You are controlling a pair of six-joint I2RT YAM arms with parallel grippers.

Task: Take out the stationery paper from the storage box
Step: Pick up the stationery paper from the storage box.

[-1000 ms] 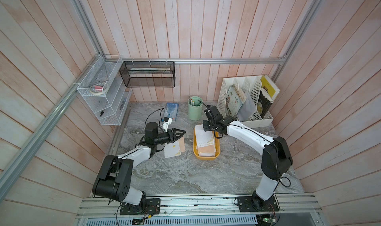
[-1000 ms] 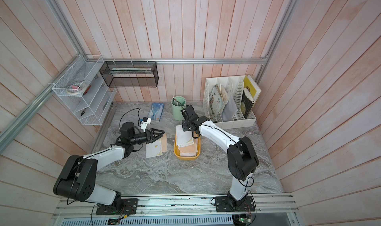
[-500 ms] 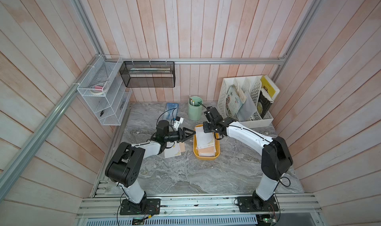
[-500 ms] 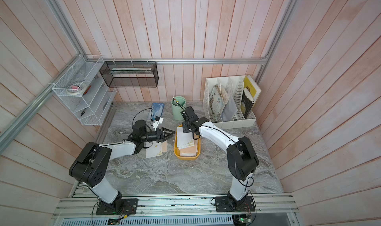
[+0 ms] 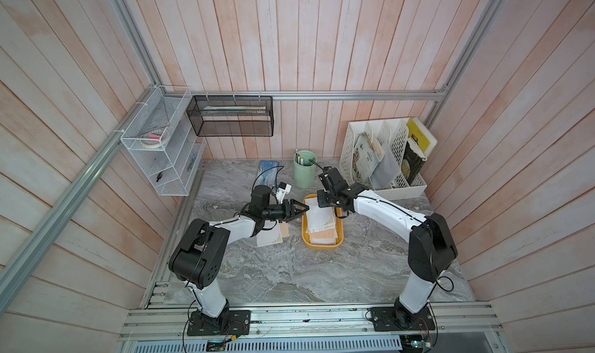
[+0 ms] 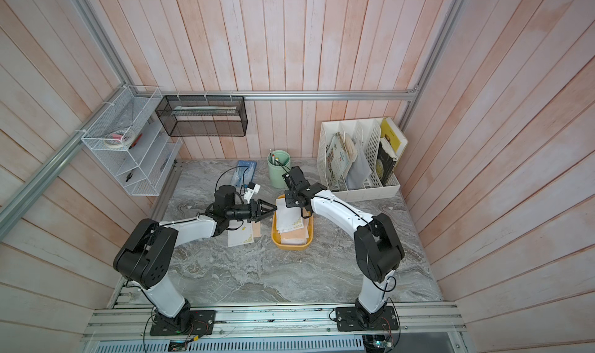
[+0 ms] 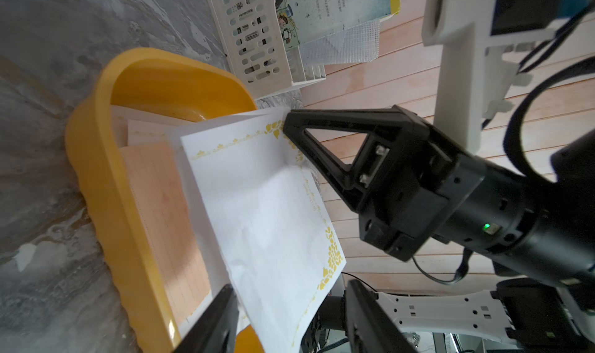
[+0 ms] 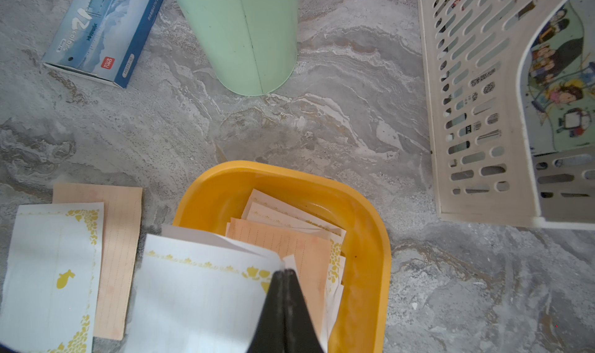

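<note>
The grey marbled bench [image 5: 289, 277] lies bare nearest the arm bases. Further in, below the left end effector [image 5: 299, 211] and its wrist, two sheets lie flat on the bench outside the tub: a white sheet with a yellow fish [image 8: 54, 271] overlapping a peach sheet [image 8: 122, 225]. Just beside them, under the right end effector [image 8: 285, 272], sits the yellow tub [image 5: 322, 245]. It holds a loose stack of paper [image 8: 289, 242], peach on top of gold-edged white.

The right end effector points down over the tub's far end with its jaws pressed together, pinching the corner of a gold-bordered sheet [image 7: 264, 200]. That sheet is raised off the stack and slants up toward the left end effector. Another white sheet rides behind it; whether it is pinched too I cannot tell. The left end effector lies level, aimed at the right one, jaws spread. The free edge of the lifted sheet sits between its fingers [image 7: 219, 316], not clamped.

Beyond the right end effector stands a green cup [image 5: 304, 177] holding pens. A blue pack [image 5: 265, 168] lies flat beyond the left end effector. A white slotted file rack [image 5: 347, 148] with booklets stands to the right end effector's far right. Farthest back, a black mesh basket [image 5: 231, 119] and a white wire shelf [image 5: 161, 161] hang on the walls.
</note>
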